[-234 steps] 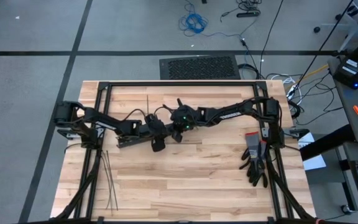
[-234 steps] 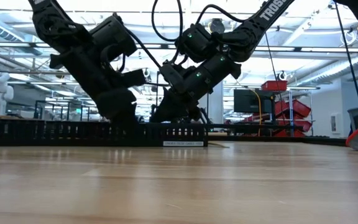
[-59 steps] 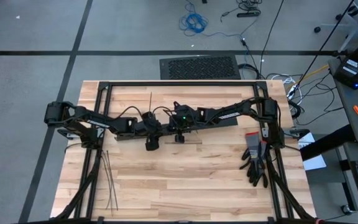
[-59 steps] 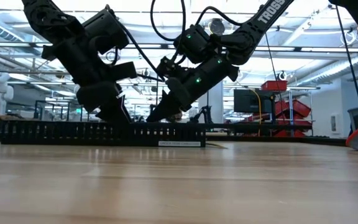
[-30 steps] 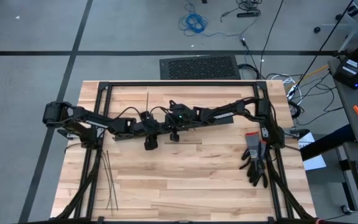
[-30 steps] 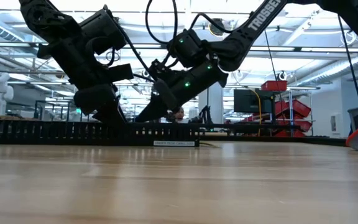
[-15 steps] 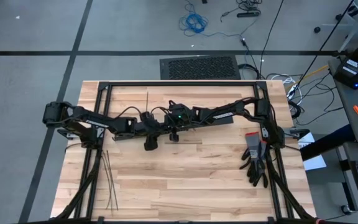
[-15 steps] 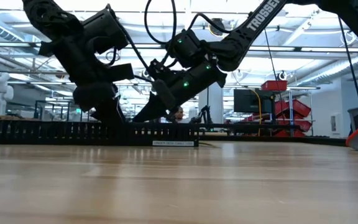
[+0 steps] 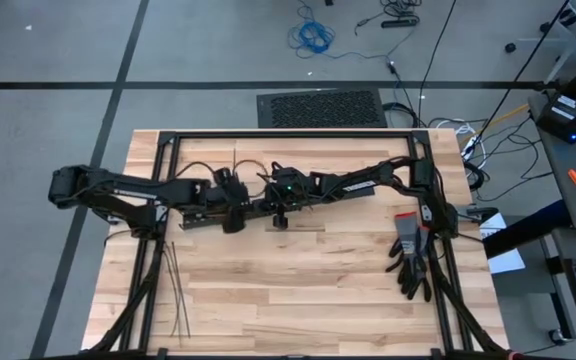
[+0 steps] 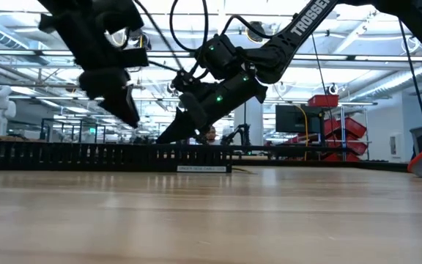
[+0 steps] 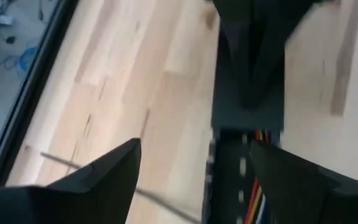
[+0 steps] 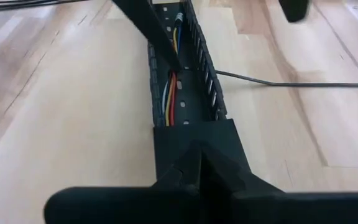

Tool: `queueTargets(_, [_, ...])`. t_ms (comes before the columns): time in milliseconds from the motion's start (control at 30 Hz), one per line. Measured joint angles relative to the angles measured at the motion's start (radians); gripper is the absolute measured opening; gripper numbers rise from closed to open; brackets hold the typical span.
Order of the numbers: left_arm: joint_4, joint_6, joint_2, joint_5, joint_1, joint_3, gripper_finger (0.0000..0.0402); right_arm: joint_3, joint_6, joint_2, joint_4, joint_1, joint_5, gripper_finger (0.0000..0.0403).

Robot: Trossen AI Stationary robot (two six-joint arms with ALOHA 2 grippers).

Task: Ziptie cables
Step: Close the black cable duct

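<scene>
Risk, as we judge it, lies in the duct [image 12: 185,81]: the cables [image 12: 170,99] lie loose inside it, and a nudge could shift it on the bench [image 9: 298,290]. Our left gripper [image 11: 194,168] hangs above the duct, fingers spread, holding nothing. Our right gripper [image 12: 194,163] rests on the duct's middle, fingers pressed together. Spare zipties [image 9: 175,290] lie well away from the duct, while one [image 12: 291,83] lies just beside it

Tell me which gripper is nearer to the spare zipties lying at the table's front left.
Left. The left gripper hangs above the duct, nearer the zipties; the right gripper, farther right, presses on the duct.
</scene>
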Motion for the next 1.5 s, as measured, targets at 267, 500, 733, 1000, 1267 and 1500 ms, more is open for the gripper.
queueTargets(267, [-0.003, 0.003, -0.004, 0.155, 0.033, -0.078, 0.0299, 0.000, 0.007, 0.000, -0.002, -0.001, -0.019, 0.0000])
queueTargets(500, [0.112, 0.013, 0.009, 0.206, 0.069, -0.132, 0.0299, 0.000, 0.014, 0.000, -0.005, 0.000, -0.023, 0.0000])
queueTargets(733, [0.156, -0.021, -0.003, 0.307, 0.110, -0.137, 0.0299, 0.000, 0.026, -0.001, -0.011, 0.000, -0.023, 0.0000])
queueTargets(1000, [0.160, -0.092, -0.145, 0.309, 0.109, -0.136, 0.0299, 0.000, 0.038, -0.001, -0.012, 0.000, -0.022, 0.0000])
queueTargets(1267, [0.479, -0.167, -0.099, 0.435, 0.125, -0.275, 0.0299, 0.000, 0.038, -0.001, -0.011, 0.000, -0.021, 0.0000])
queueTargets(1500, [0.502, -0.192, -0.097, 0.520, 0.205, -0.360, 0.0299, 0.000, 0.037, -0.001, -0.011, 0.001, -0.024, 0.0000])
